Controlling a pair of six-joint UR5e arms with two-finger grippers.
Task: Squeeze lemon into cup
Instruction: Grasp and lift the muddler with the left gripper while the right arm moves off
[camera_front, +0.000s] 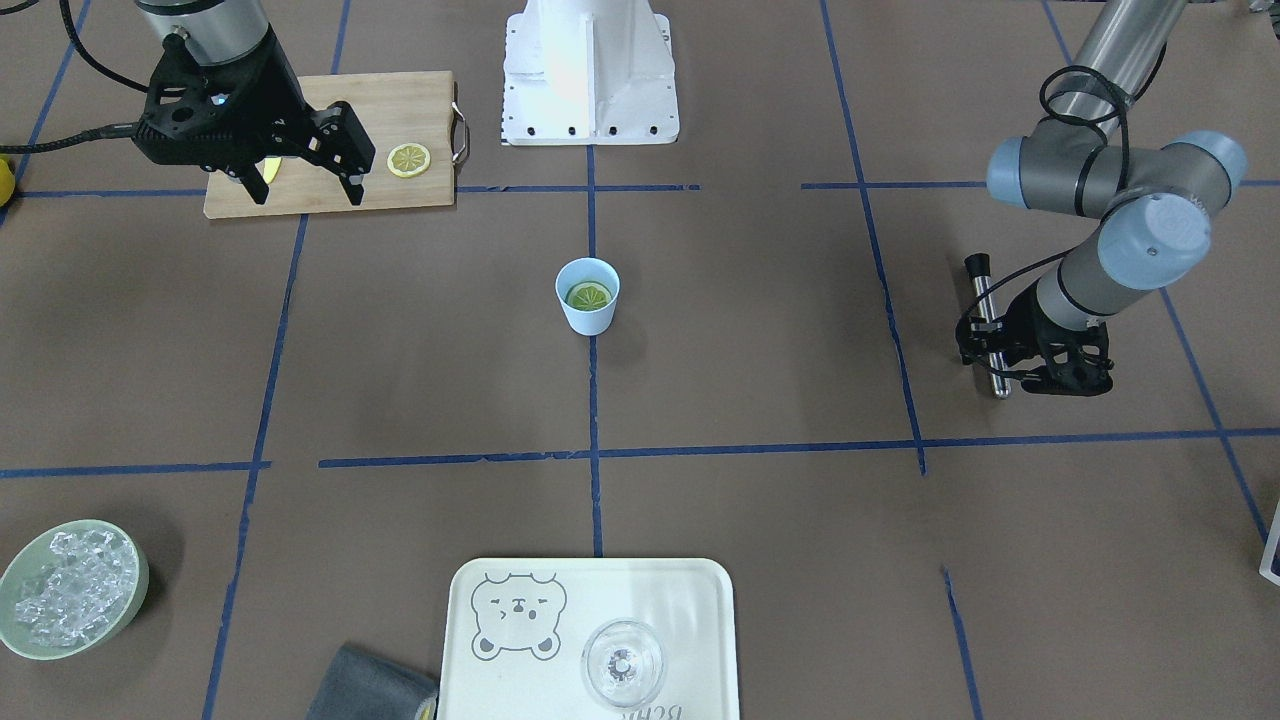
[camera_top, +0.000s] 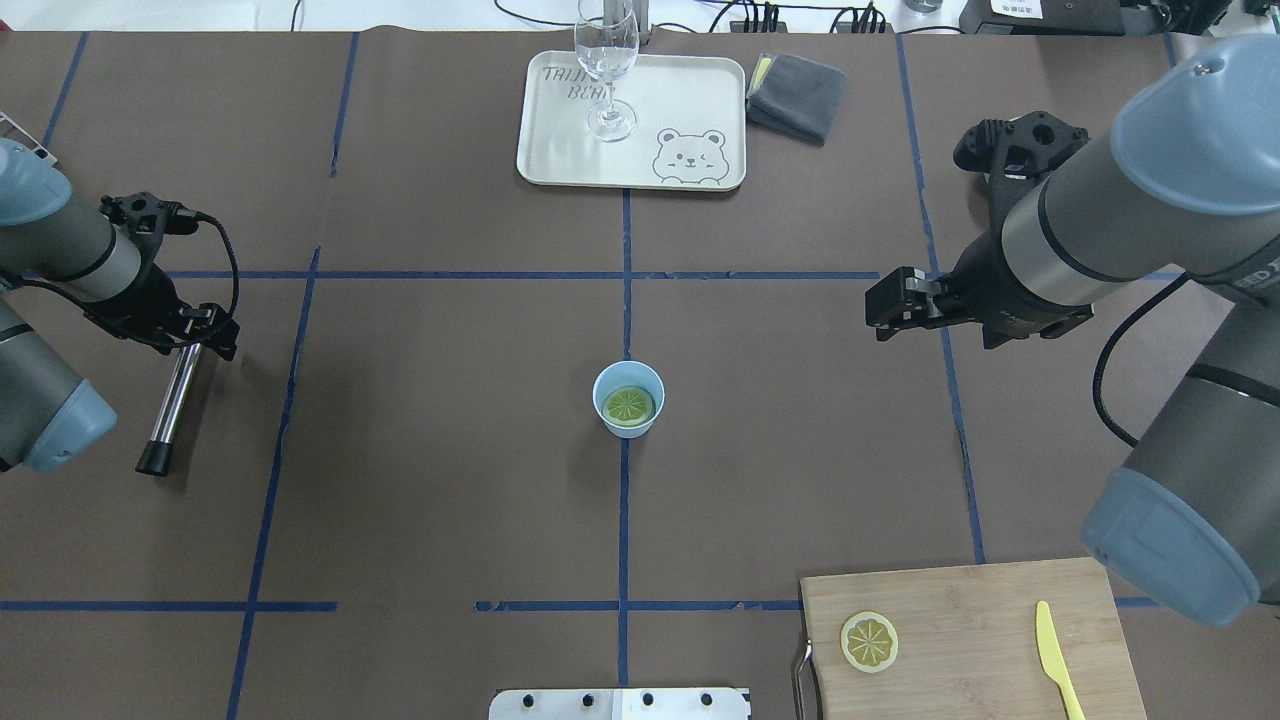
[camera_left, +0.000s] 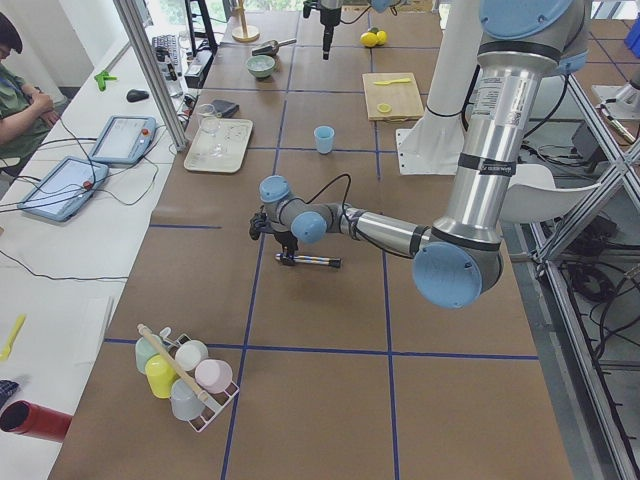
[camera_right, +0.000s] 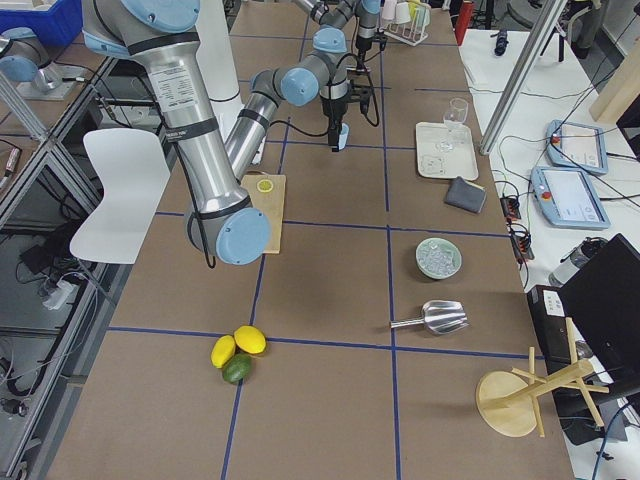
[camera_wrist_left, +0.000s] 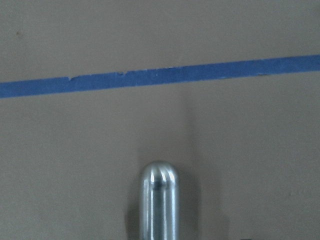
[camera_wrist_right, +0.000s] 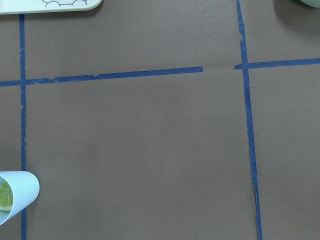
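With the lemon (camera_front: 589, 295) seen flat inside the cup (camera_front: 587, 318) and the right gripper (camera_front: 308, 195) released well apart from it, pressing is judged next — the metal rod (camera_front: 986, 308) the left gripper (camera_front: 1002, 357) is closing on is needed above the cup.

The cup (camera_top: 628, 398) was light blue; the lemon (camera_top: 629, 405) inside looked yellow-green with spoke lines. At five o'clock a second slice (camera_top: 869, 641) was yellow, pale-rimmed, on a tan board (camera_top: 980, 630). Blue tape (camera_top: 624, 520) gridded the brown table (camera_top: 450, 450). At twelve o'clock, the cream tray (camera_top: 560, 150) bore a grey bear outline.
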